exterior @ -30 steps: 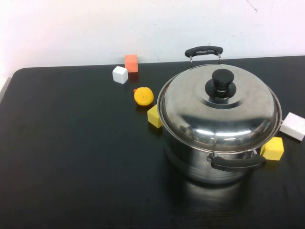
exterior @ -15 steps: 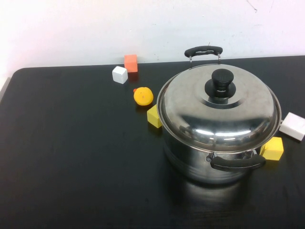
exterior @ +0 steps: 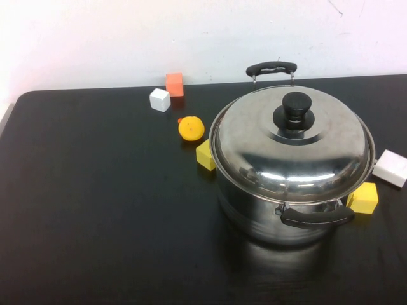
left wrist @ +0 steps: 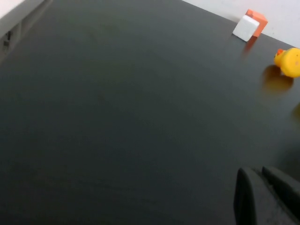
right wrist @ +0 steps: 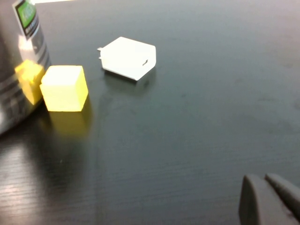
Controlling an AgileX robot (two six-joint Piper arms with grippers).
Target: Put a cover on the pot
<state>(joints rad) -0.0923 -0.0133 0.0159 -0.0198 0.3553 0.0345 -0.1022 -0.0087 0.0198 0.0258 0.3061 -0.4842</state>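
Both my arms sit back, out of the high view. My left jaws (left wrist: pixel 267 199) and right jaws (right wrist: pixel 269 199) look pressed together, holding nothing. The pot (exterior: pixel 286 213) stands on the right of the tabletop (exterior: pixel 95 210), nearer my right arm, its lid (exterior: pixel 292 143) already on.

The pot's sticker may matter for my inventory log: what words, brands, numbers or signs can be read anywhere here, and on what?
Sticker on the pot wall, green and white: print too blurred to read.
White charger-like block: no readable marking.
Lid, coloured blocks, table: no text.
Left end effector and right end effector, both shut low over the table: no text.
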